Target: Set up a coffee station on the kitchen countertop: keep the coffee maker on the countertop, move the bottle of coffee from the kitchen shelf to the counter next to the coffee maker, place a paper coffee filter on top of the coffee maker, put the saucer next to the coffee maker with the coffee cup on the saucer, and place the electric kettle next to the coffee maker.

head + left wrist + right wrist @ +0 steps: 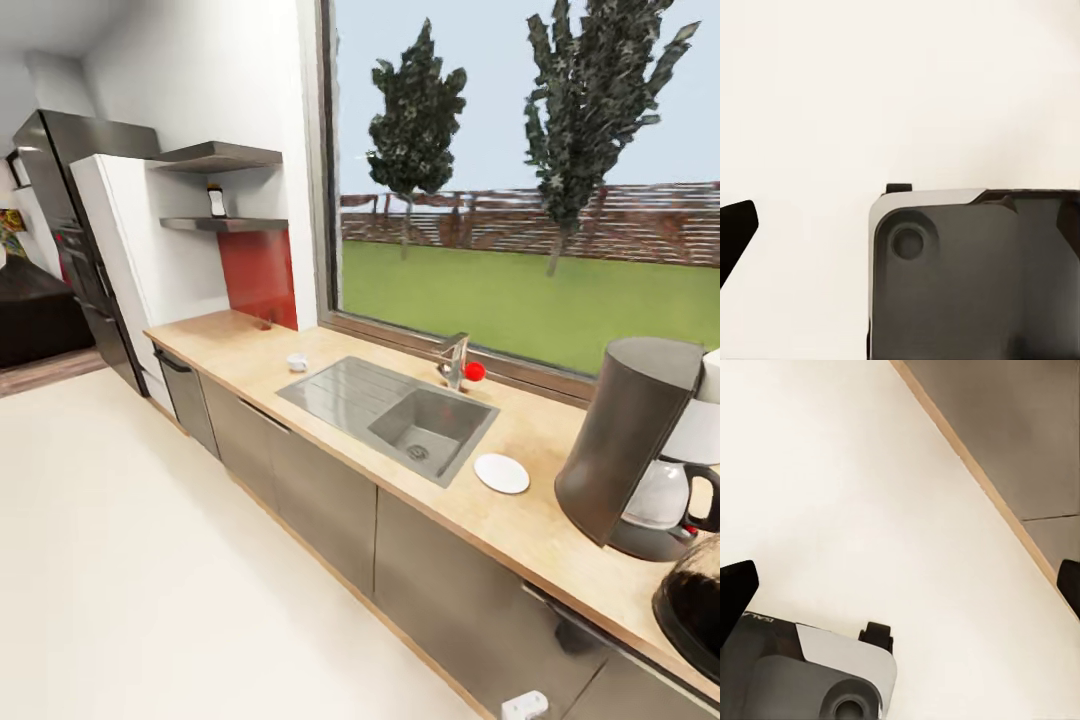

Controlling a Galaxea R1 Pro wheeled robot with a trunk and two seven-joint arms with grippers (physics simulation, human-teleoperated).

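While both grippers hang spread and empty over floor, bottle of coffee (216, 200) stands on kitchen shelf (225, 224), well apart from coffee maker (640, 450). Risk: 1 high reach tips it.

Both wrists point down at the pale cream floor (870, 510); each gripper's dark fingertips (735, 589) sit spread wide apart.

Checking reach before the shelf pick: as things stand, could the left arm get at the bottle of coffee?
Probably not. The bottle of coffee stands on the kitchen shelf at the far end of the kitchen countertop, while the left wrist view looks down at floor beside the robot's base. The robot likely needs to drive closer.
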